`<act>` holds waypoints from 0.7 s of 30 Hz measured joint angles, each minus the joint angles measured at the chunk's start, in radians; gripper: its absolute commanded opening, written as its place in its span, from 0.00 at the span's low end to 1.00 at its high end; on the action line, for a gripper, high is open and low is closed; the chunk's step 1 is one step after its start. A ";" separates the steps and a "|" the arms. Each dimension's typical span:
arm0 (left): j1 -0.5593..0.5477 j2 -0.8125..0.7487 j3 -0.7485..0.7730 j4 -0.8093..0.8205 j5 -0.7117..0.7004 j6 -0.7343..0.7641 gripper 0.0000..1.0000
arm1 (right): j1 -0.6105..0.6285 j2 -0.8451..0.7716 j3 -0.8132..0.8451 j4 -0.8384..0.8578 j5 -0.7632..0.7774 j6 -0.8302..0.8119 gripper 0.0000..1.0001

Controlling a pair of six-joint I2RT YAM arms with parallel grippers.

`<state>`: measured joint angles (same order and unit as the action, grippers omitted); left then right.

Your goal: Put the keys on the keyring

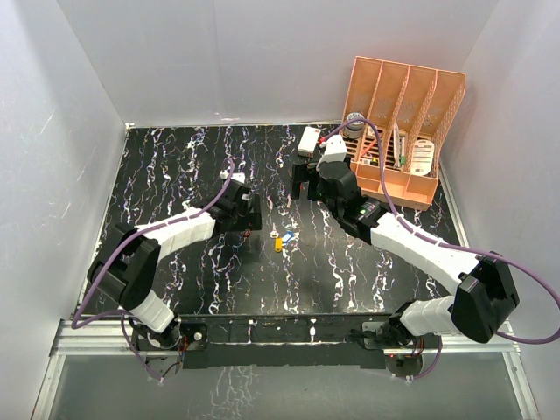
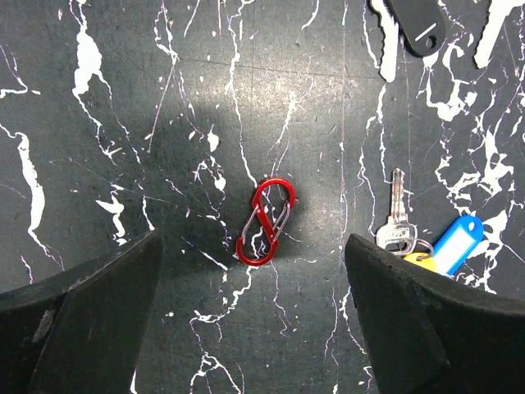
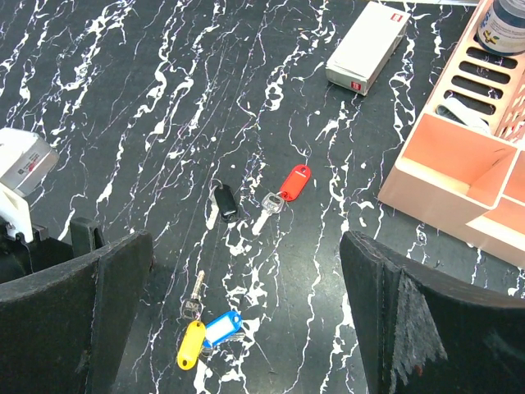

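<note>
On marbled tabletop (image 2: 123, 82): red figure-eight wire keyring (image 2: 266, 222), plastic-tagged keys (image 2: 399, 217).

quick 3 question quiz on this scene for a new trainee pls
1. What lies below the left pincer, between its open fingers? A white box; B keyring; C red-tagged key.
2. True or false: the blue-tagged key lies against the yellow-tagged key.
3. Fill in: the right pincer is ___ and holds nothing.
Key: 1 B; 2 true; 3 open.
</note>
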<state>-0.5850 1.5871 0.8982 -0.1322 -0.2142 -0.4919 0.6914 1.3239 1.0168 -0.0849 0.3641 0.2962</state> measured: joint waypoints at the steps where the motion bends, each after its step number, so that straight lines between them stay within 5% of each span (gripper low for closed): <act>1: 0.000 0.000 0.003 0.001 -0.002 0.000 0.90 | 0.000 0.000 0.000 -0.001 0.000 0.000 0.98; 21: -0.010 0.000 0.021 -0.013 -0.010 0.004 0.90 | -0.001 0.000 0.000 -0.002 -0.001 0.002 0.98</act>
<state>-0.5945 1.5871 0.9188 -0.1448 -0.2237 -0.4877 0.6907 1.3235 1.0168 -0.0868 0.3634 0.2977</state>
